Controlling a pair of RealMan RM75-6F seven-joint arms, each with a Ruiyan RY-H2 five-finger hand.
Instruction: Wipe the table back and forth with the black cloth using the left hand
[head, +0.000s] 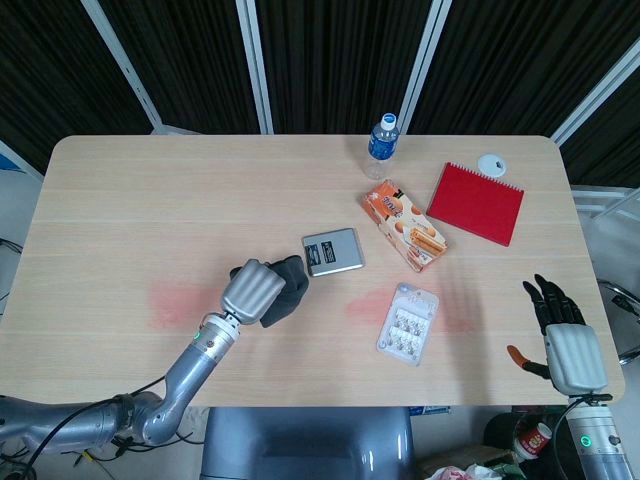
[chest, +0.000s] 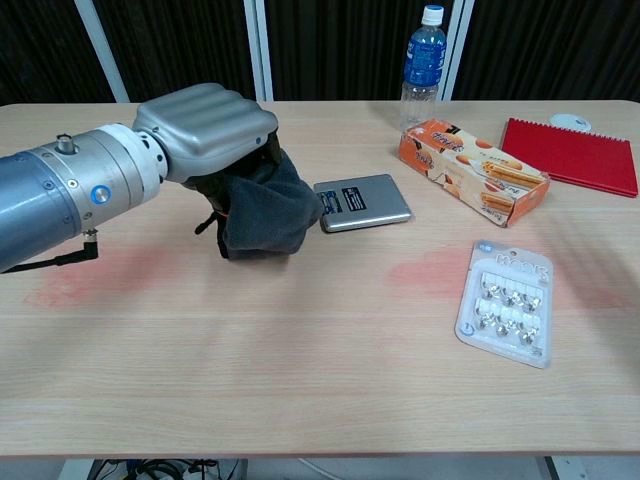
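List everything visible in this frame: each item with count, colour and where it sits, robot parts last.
black cloth: one, dark grey-black, under the left hand, beside the scale
scale: one, silver, table centre
water bottle: one, clear with blue label, far edge
snack box: one, orange, right of the scale
notebook: one, red, far right
white disc: one, beyond the notebook
blister pack: one, clear-white, near right
table: one, light wood, reddish smears
left hand: grips the cloth
right hand: over the table's near right corner, holding nothing
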